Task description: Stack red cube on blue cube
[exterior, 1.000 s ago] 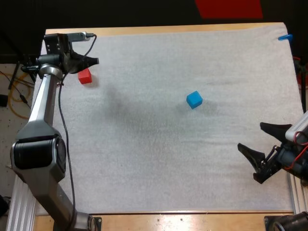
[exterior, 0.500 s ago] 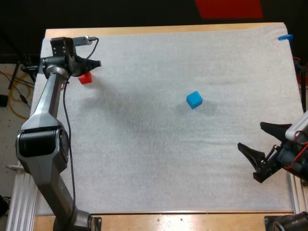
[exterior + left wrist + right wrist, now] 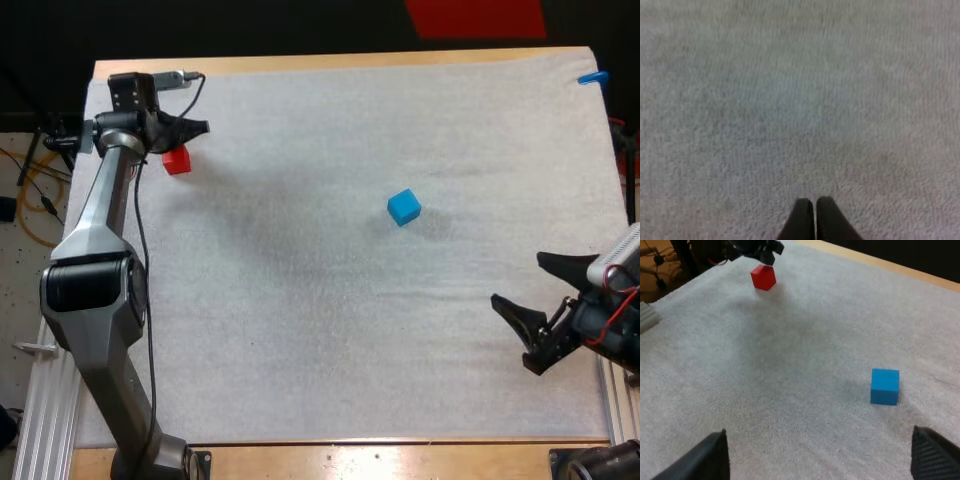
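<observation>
The red cube (image 3: pixel 178 161) is found at the upper left, just beside the clenched, empty left claw (image 3: pixel 200 129); the blue cube (image 3: pixel 404 207) is placed mid-frame. The red cube is judged light and rigid, and is best taken by opposite flat faces.

I'm seeing a red cube (image 3: pixel 177 160) and a bright blue cube (image 3: pixel 404 207) on the plain white mat (image 3: pixel 330 340), with the pale wooden table (image 3: pixel 400 457) framing it. My left gripper (image 3: pixel 197 128) and right gripper (image 3: pixel 519 281) are showing black.
</observation>
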